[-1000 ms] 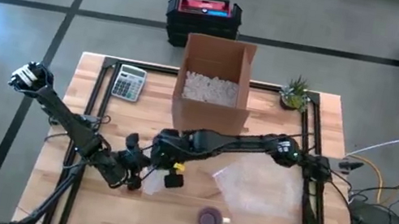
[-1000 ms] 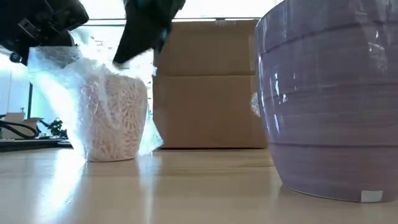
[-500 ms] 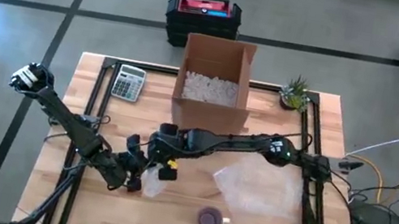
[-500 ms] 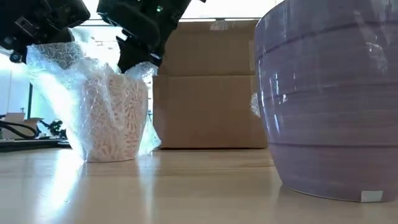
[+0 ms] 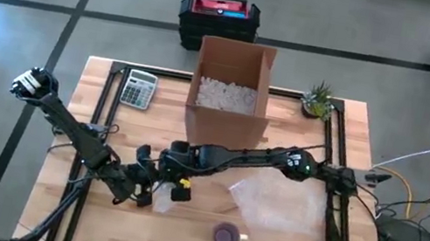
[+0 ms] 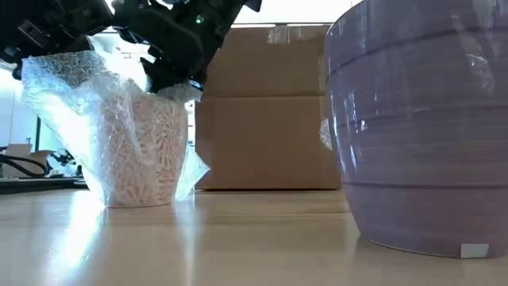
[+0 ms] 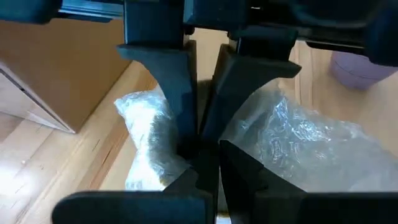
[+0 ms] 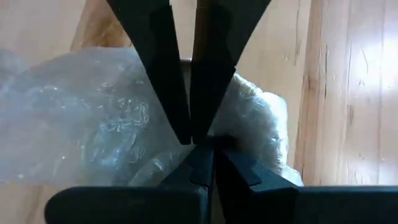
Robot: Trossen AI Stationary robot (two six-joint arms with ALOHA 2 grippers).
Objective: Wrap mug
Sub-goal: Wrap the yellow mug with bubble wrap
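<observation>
Mug [image 6: 151, 151] in bubble wrap [image 6: 67, 103], both grippers [image 5: 141, 186] [image 5: 173, 180] pinched shut on wrap.

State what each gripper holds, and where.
Both grip the bubble wrap above the mug: left gripper and right gripper each pinch a fold.

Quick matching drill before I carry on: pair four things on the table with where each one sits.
1. calculator
2. plant
3. purple cup
4. cardboard box

a. far right corner of the table
b. near edge, in front of both grippers
c. far middle, holding white packing bits
d. far left, beside the box

Pairs: 1-d, 2-a, 3-b, 4-c
</observation>
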